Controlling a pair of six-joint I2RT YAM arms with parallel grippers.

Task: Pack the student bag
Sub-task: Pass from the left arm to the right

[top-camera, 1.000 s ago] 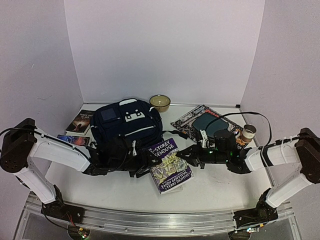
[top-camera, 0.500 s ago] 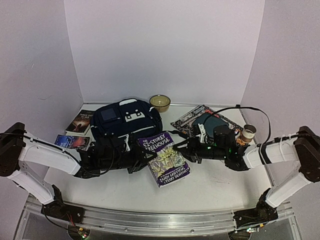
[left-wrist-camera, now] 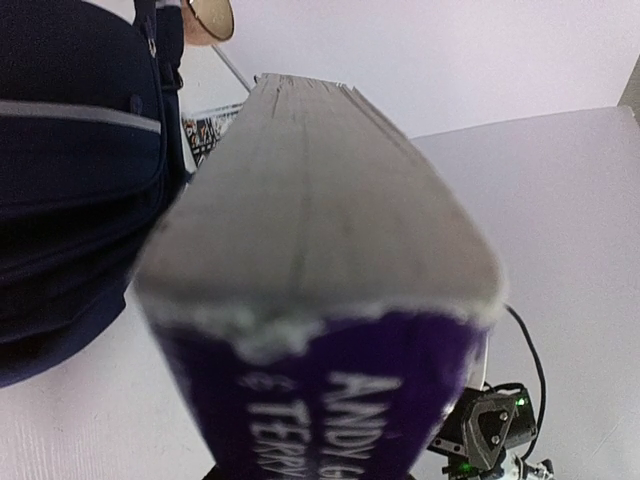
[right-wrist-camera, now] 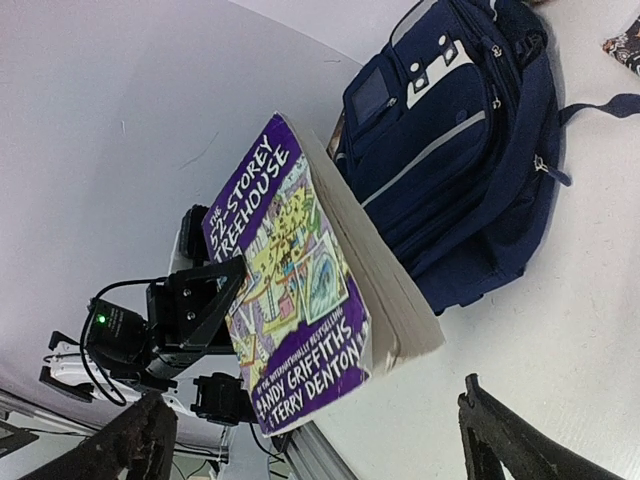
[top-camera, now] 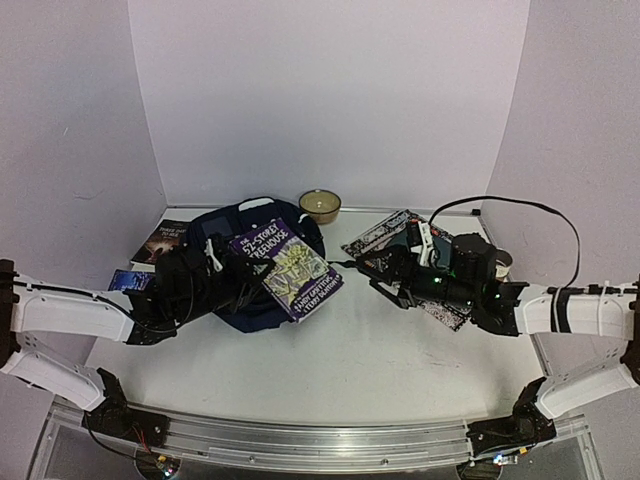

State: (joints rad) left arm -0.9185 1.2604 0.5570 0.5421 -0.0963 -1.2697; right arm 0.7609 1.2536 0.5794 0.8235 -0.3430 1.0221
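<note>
Got the left gripper [top-camera: 248, 287] clamped on the purple book [top-camera: 288, 270], held up over the student bag [right-wrist-camera: 450, 150] near the bench's [top-camera: 350, 370] back-left corner. Seeing the right gripper [top-camera: 372, 280] spread wide, gripping nothing. Counting one bag, one purple book, two small books [top-camera: 160, 240] by the left edge, one bowl [top-camera: 320, 205], one magazine [top-camera: 385, 232].

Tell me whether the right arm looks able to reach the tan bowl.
Probably yes: the right tool is open and empty, and the bowl stands uncovered beyond it; the Treehouse book in the left tool is off to one side.
</note>
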